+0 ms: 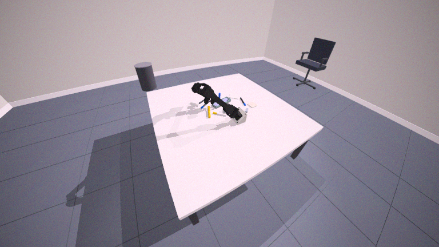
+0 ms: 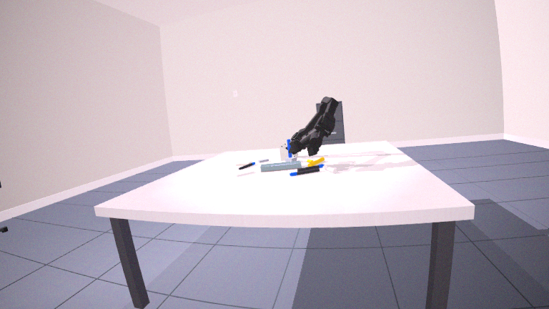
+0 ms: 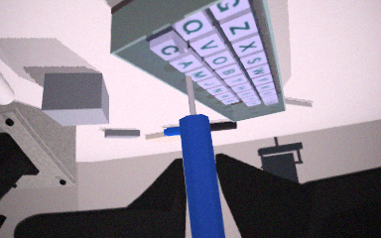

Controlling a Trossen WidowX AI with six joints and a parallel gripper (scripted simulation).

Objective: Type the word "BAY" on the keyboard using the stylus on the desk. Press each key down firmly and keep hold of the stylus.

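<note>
Looking down, top view: arm (image 1: 213, 96) stretched across white desk (image 1: 226, 153), base near desk middle; small clutter of pens around it; keyboard mostly hidden under arm, too small to read.
Bystanders, top view: yellow marker (image 1: 208, 111) lies just beside arm; bin (image 1: 145, 76) & chair (image 1: 314, 59) on floor, well apart from desk.
Exterior view: gripper (image 2: 292, 148) tilted down over keyboard (image 2: 281, 165), blue stylus (image 2: 289, 146) roughly upright in it, low end near the keys; contact can't tell from here.
Wrist view, grip: fingers narrow, clamped on stylus barrel (image 3: 200, 178); dark fingers flank it both sides.
Wrist view, tip: thin grey tip (image 3: 190, 94) runs up to keyboard's (image 3: 198, 45) near row, ending by keys that look like A & M; exact key unclear, letters small.
Step, my guess: lining up or pressing a key, prob. a letter of BAY; which one I can't confirm.
Next move needs: firm push straight along stylus axis, then lift clear before shifting to next key; keep squeeze steady so barrel doesn't slip.
</note>
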